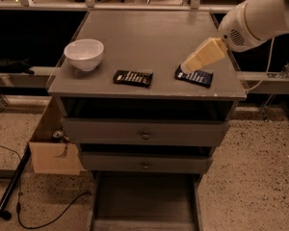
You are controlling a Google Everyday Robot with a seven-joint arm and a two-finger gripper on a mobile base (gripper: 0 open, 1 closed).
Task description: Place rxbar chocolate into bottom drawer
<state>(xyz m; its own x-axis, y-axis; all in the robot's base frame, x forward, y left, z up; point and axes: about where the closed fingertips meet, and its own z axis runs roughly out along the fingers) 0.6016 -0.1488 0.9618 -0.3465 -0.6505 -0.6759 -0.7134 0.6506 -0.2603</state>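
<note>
The rxbar chocolate point(132, 78), a flat black bar with white lettering, lies on the cabinet top near the front middle. A dark blue wrapped bar point(195, 76) lies to its right. My gripper point(188, 68), beige and on a white arm, reaches in from the upper right. Its tip is at the left end of the dark blue bar, well to the right of the black bar. The bottom drawer point(144, 203) is pulled out at floor level and looks empty.
A white bowl point(84, 53) stands on the left of the cabinet top point(149, 37). Two upper drawers with round knobs point(145, 135) are slightly ajar. A cardboard box point(53, 153) and a black cable point(48, 215) are on the floor at the left.
</note>
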